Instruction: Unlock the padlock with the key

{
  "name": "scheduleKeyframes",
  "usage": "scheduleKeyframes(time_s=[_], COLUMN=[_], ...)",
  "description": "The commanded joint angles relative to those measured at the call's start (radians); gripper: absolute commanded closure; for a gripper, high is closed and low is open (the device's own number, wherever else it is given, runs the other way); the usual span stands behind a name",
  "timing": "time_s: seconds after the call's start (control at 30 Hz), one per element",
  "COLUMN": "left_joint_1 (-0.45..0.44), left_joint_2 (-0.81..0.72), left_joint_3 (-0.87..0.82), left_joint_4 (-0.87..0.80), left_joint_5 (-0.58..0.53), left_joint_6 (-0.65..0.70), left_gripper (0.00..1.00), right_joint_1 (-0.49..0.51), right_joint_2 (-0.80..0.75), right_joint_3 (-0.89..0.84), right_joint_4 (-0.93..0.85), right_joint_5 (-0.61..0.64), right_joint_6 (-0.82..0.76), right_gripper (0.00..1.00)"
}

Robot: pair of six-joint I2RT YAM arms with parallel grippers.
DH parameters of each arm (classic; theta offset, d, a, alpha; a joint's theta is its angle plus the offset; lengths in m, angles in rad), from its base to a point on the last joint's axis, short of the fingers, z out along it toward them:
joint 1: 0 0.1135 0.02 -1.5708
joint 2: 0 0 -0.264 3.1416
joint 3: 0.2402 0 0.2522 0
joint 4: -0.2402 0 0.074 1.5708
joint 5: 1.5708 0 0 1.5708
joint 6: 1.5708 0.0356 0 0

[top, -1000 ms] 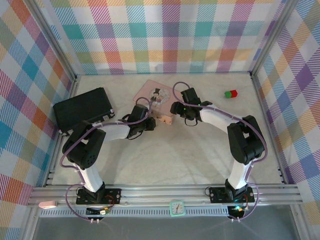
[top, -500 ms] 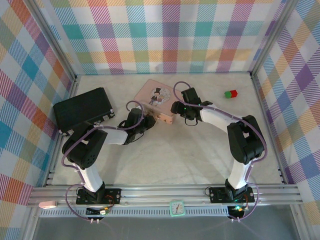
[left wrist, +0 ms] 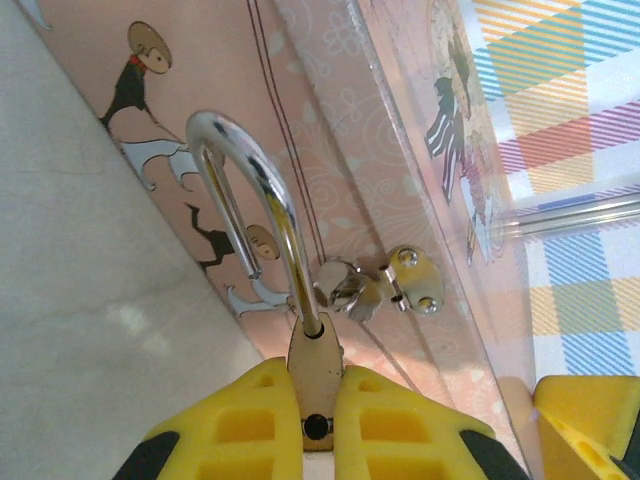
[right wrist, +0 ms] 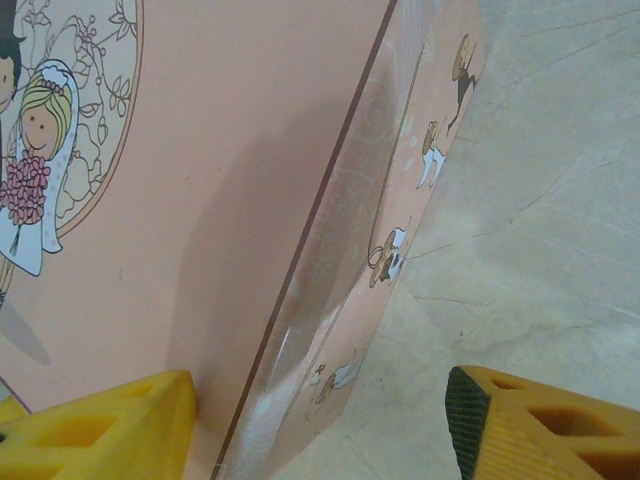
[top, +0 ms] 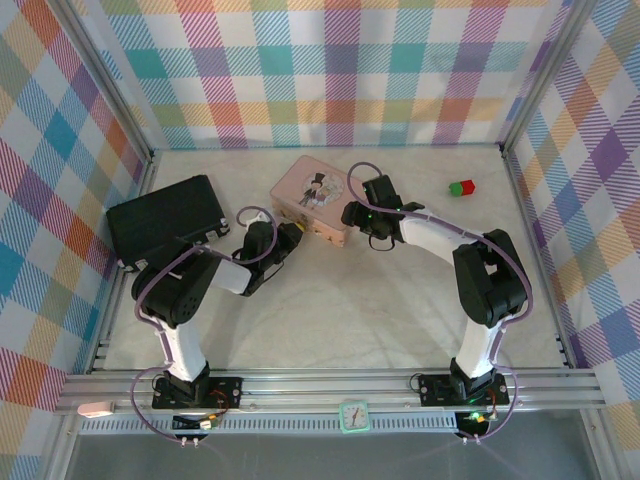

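The left gripper [top: 289,233] sits low on the table [top: 400,300], right against the near side of the pink tin [top: 312,188]. From its wrist camera you can see its yellow fingers [left wrist: 250,420] pressed together on the brass body of the padlock [left wrist: 313,362]. The silver shackle stands up out of the body toward the tin's side wall, and its shorter leg looks to end free above the body. A small silver latch [left wrist: 385,288] on the tin sits just beside the shackle. The right gripper [top: 353,215] is at the tin's right-hand end, and its fingers [right wrist: 110,425] are spread wide with the tin's rounded corner between them. A black case [top: 165,220] lies off to the left, and a red-and-green block [top: 461,187] well apart on the right.
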Motion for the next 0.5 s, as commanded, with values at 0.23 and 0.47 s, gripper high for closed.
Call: scheduleKeyframes(time_s=[0.23,0.47], left_joint_1=[0.006,-0.111], left_joint_2=[-0.297,-0.425], left_joint_3=[0.012,0.074], left_joint_4=[-0.451,-0.813], left_joint_5=[0.056,0.086], left_joint_6=[0.222,0.398], left_gripper=[1.00,1.00], right_joint_1=[-0.008,-0.009], right_joint_2=[-0.118,-0.228], right_joint_3=[-0.006,-0.059], right_joint_4=[-0.036,-0.120], right_joint_5=[-0.066,-0.074], right_joint_6=[-0.146,-0.236], right_gripper=[0.30,0.25])
